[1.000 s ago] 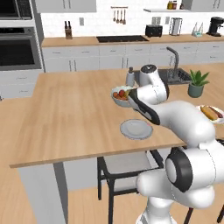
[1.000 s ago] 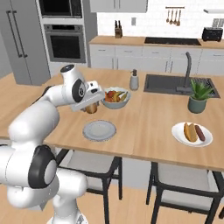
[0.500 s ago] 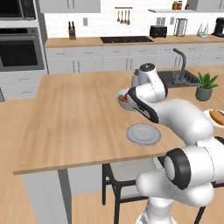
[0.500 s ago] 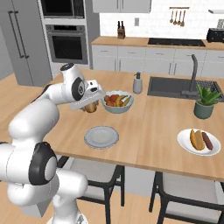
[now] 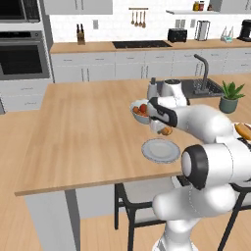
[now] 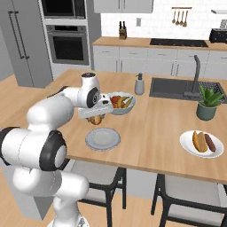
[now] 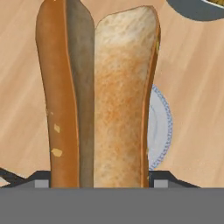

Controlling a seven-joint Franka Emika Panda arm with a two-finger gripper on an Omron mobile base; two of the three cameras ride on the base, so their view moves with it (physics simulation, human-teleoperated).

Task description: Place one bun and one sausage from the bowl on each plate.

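The claw is clamped on a bun and holds it above the wooden bench, clear of the surface. In the hand view the bun stands between the two finger tips and runs up along the claw axis; it is split lengthwise, with an orange-brown crust on one side and a pale toasted face on the other. In the left base view the bun shows as a small orange-tan piece below the hand.

An empty plate lies on the bench just in front of the claw, on the side toward the robot. In the left base view this plate sits just below the held bun. In the hand view part of its rim shows behind the bun, so the bun hangs near the plate edge rather than over its centre.

A light grey fruit bowl stands just beyond the claw, holding red, orange and yellow fruit. In the left base view the arm partly covers this bowl.

A second plate lies well apart, toward the right end of the bench. It carries one bun and one sausage, lying side by side.

A potted plant stands near the sink. A soap dispenser stands beside the sink.
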